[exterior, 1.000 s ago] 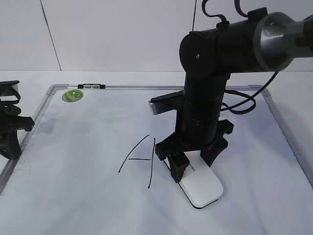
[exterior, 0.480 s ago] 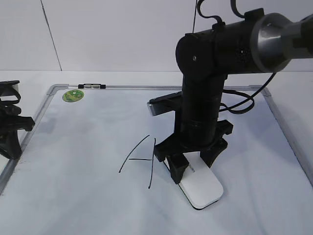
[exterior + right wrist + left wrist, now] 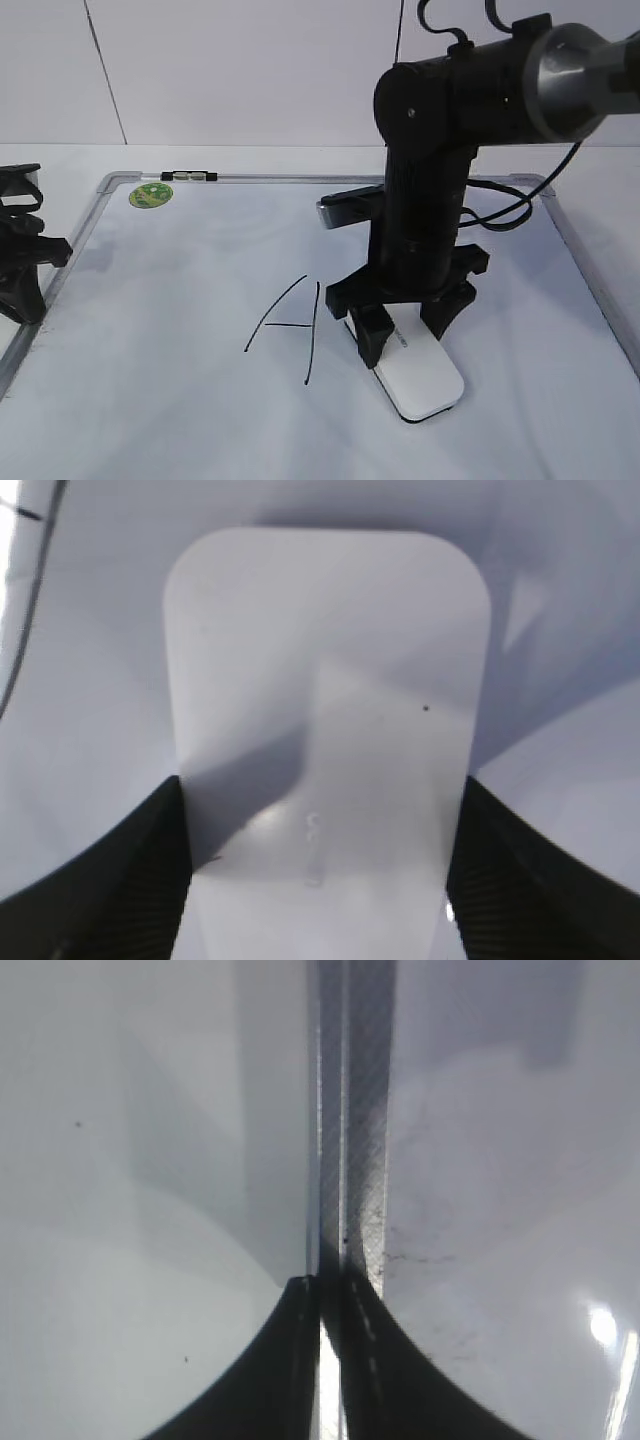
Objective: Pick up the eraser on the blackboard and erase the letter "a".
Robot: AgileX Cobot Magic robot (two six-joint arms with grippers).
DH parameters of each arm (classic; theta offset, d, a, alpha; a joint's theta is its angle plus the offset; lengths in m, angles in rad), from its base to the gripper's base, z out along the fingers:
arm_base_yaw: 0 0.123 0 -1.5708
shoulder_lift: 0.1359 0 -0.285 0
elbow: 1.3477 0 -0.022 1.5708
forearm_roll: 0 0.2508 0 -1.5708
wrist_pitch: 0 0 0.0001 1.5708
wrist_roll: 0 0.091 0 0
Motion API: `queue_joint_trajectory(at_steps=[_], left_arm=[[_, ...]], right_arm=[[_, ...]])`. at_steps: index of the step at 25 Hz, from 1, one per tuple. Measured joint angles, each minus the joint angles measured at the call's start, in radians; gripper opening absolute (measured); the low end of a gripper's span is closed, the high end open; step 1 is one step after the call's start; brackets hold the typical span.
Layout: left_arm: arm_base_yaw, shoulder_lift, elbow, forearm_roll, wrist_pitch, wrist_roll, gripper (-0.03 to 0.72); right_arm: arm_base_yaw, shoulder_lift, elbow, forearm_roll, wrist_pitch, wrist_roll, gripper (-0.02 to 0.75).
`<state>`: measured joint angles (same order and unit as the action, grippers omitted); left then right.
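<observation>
The white eraser (image 3: 425,382) lies flat on the blackboard (image 3: 150,340), just right of a large handwritten "A" (image 3: 285,325). My right gripper (image 3: 410,328) stands upright over the eraser's far end, shut on its two long sides. In the right wrist view the eraser (image 3: 320,660) fills the middle between the black fingers of my right gripper (image 3: 318,810). No small letter "a" shows; the spot under the eraser and arm is hidden. My left gripper (image 3: 22,285) is shut and empty at the board's left edge. In the left wrist view, my left gripper (image 3: 330,1295) is over the grey frame (image 3: 362,1110).
A round green sticker (image 3: 150,194) sits at the board's far left corner, with a small black clip (image 3: 187,176) on the far frame. The right arm's cable (image 3: 500,215) hangs over the board's far right. A thin stroke of the "A" (image 3: 18,630) shows left of the eraser.
My right gripper and the eraser slid a little to the right across the board. The left arm has not moved.
</observation>
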<state>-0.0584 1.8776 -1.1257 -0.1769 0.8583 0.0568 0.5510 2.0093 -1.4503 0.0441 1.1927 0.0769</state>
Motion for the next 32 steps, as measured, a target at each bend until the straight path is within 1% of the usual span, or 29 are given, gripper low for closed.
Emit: queue_joint_trajectory(at_steps=[4, 8, 14, 19, 27, 32], left_arm=[[0.0, 0.0, 0.0, -0.001, -0.002, 0.0, 0.035], [0.0, 0.0, 0.0, -0.002, -0.006, 0.0, 0.035], [0.0, 0.0, 0.0, -0.004, -0.006, 0.0, 0.036], [0.0, 0.0, 0.0, -0.004, -0.006, 0.0, 0.038], [0.0, 0.0, 0.0, -0.004, -0.008, 0.0, 0.038], [0.0, 0.0, 0.0, -0.004, -0.008, 0.0, 0.038]], right_arm=[[-0.05, 0.0, 0.0, 0.0, 0.004, 0.002, 0.535], [-0.079, 0.002, -0.006, -0.004, 0.009, 0.006, 0.535], [-0.095, 0.021, -0.063, -0.097, 0.022, 0.023, 0.535], [-0.097, 0.018, -0.092, -0.127, 0.022, 0.03, 0.535], [-0.111, -0.118, -0.099, -0.141, 0.024, 0.048, 0.535], [-0.172, -0.212, -0.099, -0.145, 0.03, 0.064, 0.535]])
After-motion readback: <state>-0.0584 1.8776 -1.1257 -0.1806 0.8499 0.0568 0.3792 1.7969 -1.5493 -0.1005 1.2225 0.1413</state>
